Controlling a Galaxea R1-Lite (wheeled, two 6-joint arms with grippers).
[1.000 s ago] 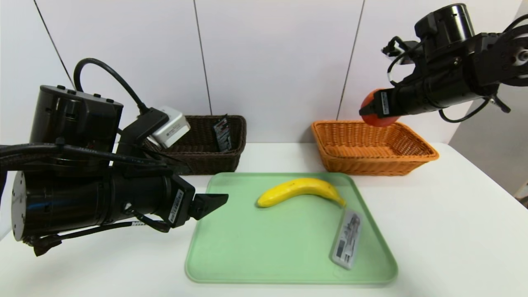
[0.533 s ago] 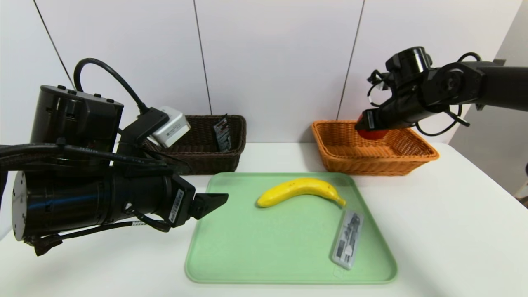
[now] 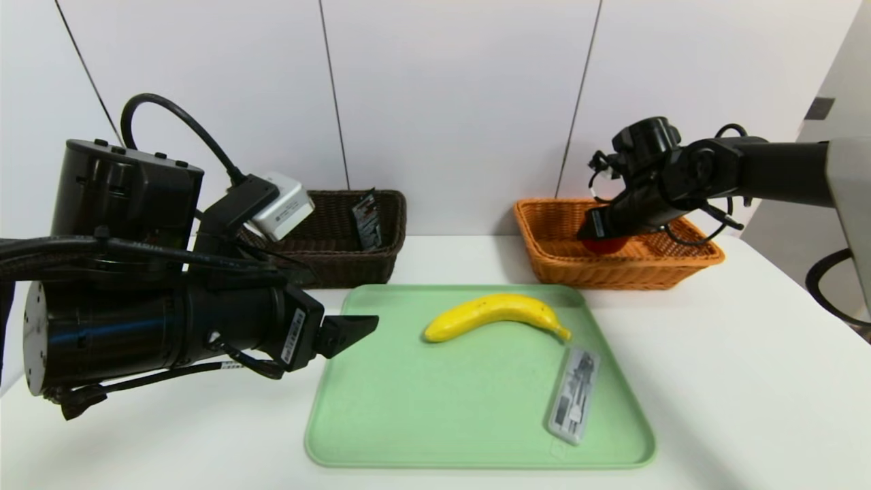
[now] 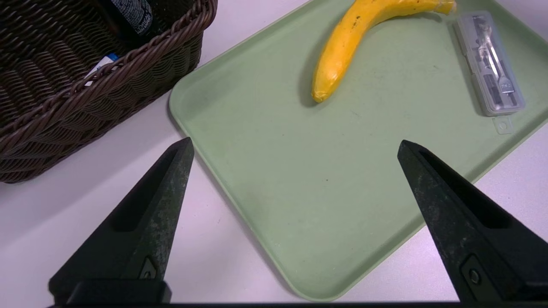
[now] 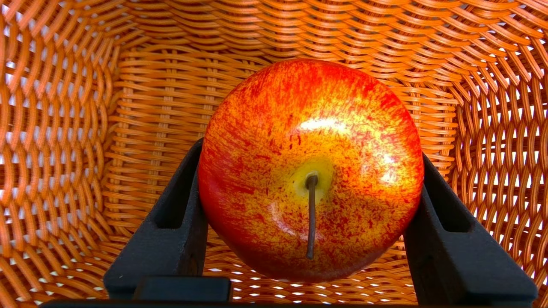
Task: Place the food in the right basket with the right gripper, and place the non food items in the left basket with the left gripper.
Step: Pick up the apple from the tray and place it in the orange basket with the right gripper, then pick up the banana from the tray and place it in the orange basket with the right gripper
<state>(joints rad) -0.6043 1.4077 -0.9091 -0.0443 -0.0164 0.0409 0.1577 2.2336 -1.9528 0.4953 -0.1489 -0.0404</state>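
My right gripper (image 3: 599, 235) is down inside the orange basket (image 3: 680, 262), shut on the red and yellow apple (image 5: 310, 169), which fills the space between both fingers. The basket's weave (image 5: 64, 128) surrounds it. A yellow banana (image 3: 497, 314) and a flat clear plastic case (image 3: 573, 395) lie on the green tray (image 3: 381, 422). My left gripper (image 4: 294, 145) hovers open over the tray's near left corner with nothing between its fingers. The dark brown basket (image 3: 326, 262) holds a black tube (image 3: 367, 218); a blue and white item (image 4: 100, 68) shows over its rim.
The white table (image 3: 748, 381) extends to the right of the tray. A white wall stands close behind both baskets. My left arm's bulk covers the table's left side and part of the dark basket.
My right gripper has come down with the apple from above the orange basket's rim into the basket. The left arm has barely moved.
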